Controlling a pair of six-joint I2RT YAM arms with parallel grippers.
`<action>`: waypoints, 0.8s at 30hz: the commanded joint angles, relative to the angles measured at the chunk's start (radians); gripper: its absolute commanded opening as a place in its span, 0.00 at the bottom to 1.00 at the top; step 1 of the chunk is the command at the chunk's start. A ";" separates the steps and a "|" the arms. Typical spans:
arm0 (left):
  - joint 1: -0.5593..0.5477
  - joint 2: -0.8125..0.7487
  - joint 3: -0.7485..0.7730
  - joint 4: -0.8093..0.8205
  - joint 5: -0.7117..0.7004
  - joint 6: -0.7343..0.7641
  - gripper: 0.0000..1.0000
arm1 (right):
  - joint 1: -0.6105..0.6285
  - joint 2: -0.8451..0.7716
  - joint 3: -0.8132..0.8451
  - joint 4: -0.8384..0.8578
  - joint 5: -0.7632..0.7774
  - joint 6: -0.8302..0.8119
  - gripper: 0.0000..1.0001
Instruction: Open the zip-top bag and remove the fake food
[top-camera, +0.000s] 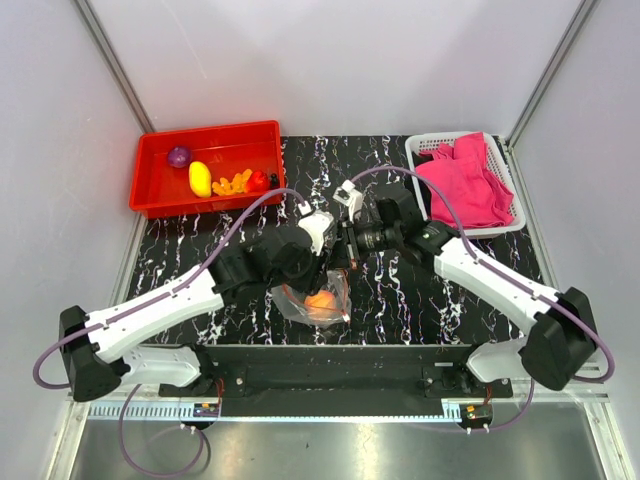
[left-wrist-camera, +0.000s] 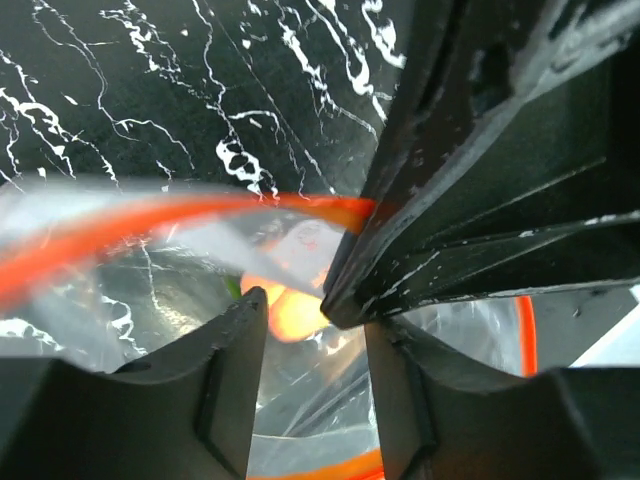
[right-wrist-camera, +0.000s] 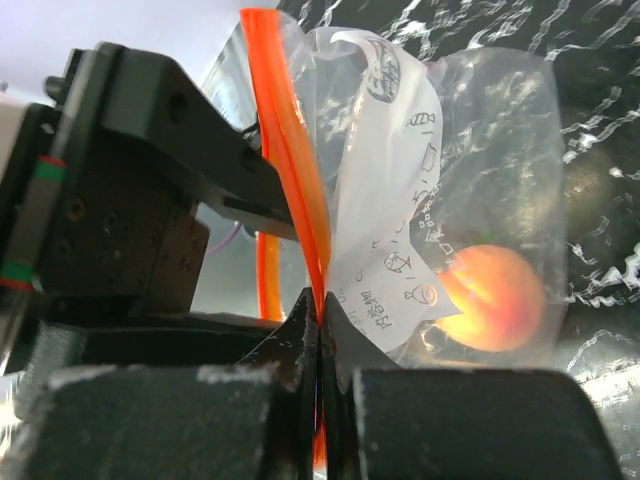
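From above: zip-top bag (top-camera: 296, 302) between both wrists, near tabletop's (top-camera: 450, 300) front edge, orange fake food (top-camera: 321, 303) inside.
Left wrist: left gripper (left-wrist-camera: 315, 320) jaws part-open at bag's open mouth, empty.
Right wrist: right gripper (right-wrist-camera: 318, 310) jaws clenched on zip strip (right-wrist-camera: 290, 180).

Both arms reaching forward and inward, wrists angled down and meeting in the middle, left gripper (left-wrist-camera: 315, 335) with fingers partly apart, right gripper (right-wrist-camera: 318, 330) pinched tight on the zip-top bag (right-wrist-camera: 480, 150), grippers just beside each other.
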 joint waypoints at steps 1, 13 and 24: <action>0.038 -0.029 -0.020 0.026 0.108 0.121 0.44 | -0.003 0.037 0.071 -0.002 -0.234 -0.099 0.00; 0.069 -0.080 -0.278 0.312 0.160 -0.020 0.46 | -0.006 0.071 0.055 -0.031 -0.133 -0.055 0.00; 0.063 -0.089 -0.427 0.501 0.144 -0.092 0.78 | -0.015 0.056 -0.018 -0.025 -0.022 0.048 0.00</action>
